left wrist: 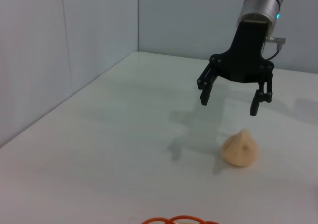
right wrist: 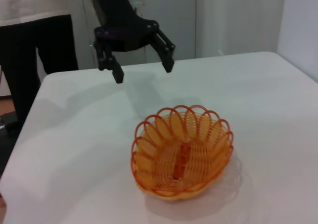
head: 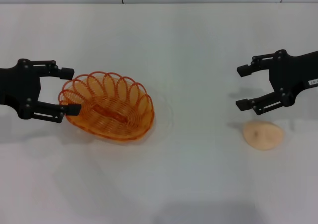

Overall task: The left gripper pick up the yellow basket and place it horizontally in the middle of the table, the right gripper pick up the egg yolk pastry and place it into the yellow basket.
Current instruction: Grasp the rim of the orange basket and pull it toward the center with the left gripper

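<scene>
The white table point(head: 198, 184) stretches wide, with open surface between the two arms and along its near edge. The yellow basket point(head: 110, 106) sits left of centre, upright on its base, tilted diagonally; it is an oval of orange-yellow wire with a looped scalloped rim and woven bottom, nothing inside. The left gripper point(head: 69, 91) hovers at the basket's left end, jaws spread wide, one finger on either side of the rim's end, gripping nothing. Well apart on the right lies the egg yolk pastry point(head: 263, 135), a small pale peach mound with a pointed top. The right gripper point(head: 243, 87) hangs just behind it, jaws released and empty.
</scene>
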### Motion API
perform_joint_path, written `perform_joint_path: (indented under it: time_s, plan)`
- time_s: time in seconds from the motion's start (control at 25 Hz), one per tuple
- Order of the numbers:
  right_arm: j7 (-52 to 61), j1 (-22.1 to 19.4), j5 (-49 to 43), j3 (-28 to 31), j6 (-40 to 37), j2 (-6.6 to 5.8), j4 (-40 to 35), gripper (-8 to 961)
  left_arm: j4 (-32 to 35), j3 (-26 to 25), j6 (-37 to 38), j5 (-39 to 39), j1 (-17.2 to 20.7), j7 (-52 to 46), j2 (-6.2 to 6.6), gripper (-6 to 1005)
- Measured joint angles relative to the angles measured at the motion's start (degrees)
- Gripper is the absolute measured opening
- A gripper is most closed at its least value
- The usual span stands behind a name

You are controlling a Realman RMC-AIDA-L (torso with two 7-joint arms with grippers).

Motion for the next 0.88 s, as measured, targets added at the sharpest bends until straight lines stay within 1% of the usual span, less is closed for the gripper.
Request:
perform_joint_path:
  time_s: [0.2, 0.52, 0.68, 0.76, 0.88]
  plan:
    - [0.4, -0.4, 0.0, 0.1, 0.4, -0.42, 0.0, 853, 0.0, 0.0, 0.0, 0.0, 0.0, -0.2, 0.00, 874]
    - [-0.1, -0.5, 0.1, 0.1, 0.4, -0.46, 0.0, 853, 0.1, 0.0, -0.1, 0.0, -0.2, -0.6, 0.00, 875]
    - [-0.4, -0.5, 0.2, 0.1, 0.4, -0.29, 0.0, 852, 0.5, -0.1, -0.2, 0.0, -0.2, -1.3, -0.03, 875]
    - [-0.6, -0.6, 0.2, 0.1, 0.5, -0.18, 0.0, 852, 2.4, -0.1, -0.2, 0.0, -0.1, -3.9, -0.34, 875]
    - [-0.7, -0.7, 0.2, 0.1, 0.7, -0.18, 0.0, 852, 8.8, 0.1, -0.1, 1.0, 0.2, -12.4, -1.56, 874]
